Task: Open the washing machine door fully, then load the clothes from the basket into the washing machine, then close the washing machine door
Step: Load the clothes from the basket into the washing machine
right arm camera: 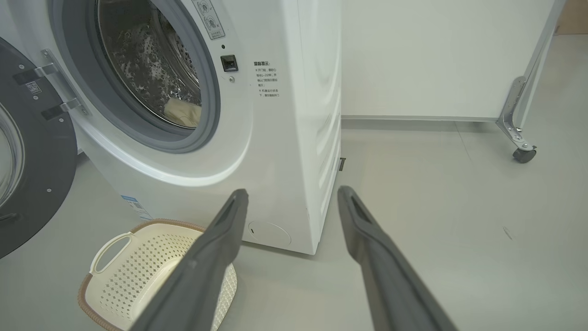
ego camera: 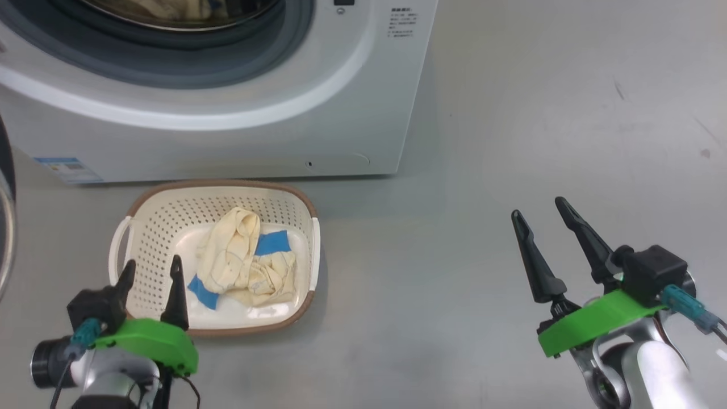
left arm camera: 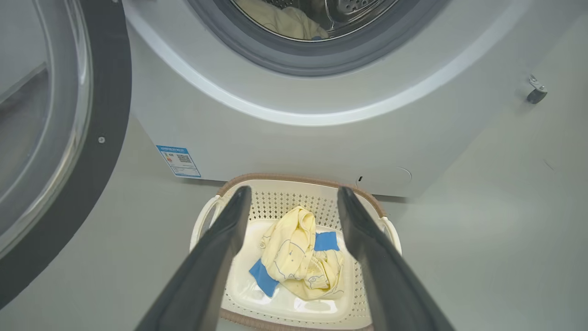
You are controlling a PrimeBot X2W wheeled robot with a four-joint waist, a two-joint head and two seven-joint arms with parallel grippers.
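Head view gives the basket [ego camera: 149,227] on the grey floor [ego camera: 454,284], just in front of the washing machine [ego camera: 227,142], at 6 o'clock from the opening of the drum [right arm camera: 151,69]. The clothes [ego camera: 241,258] lie on the basket's bottom as one crumpled heap, cream-yellow, with blue bands showing at its 1 o'clock and 7 o'clock sides. The left gripper [ego camera: 153,262] hovers at the basket's 8 o'clock side, over the perforated wall, with its two dark fingers wide apart and holding nothing. The right gripper [ego camera: 538,207] hangs well apart from the basket, at 3 o'clock, with its fingers also spread and empty. In the left wrist view the washing machine door [left arm camera: 105,138] stands open at 9 o'clock of the machine, and some cream fabric [left arm camera: 285,20] lies inside the drum.

The garment looks light, soft and limp, so I judge it will not slip from the fingers, but it will sag and trail below them. The best place to take hold seems to be the raised fold at the heap's 12 o'clock part, pinched deep so that several layers come together. The basket also looks light. It may slide or lift if a finger catches its holes, and a trailing end may drag on the rim.
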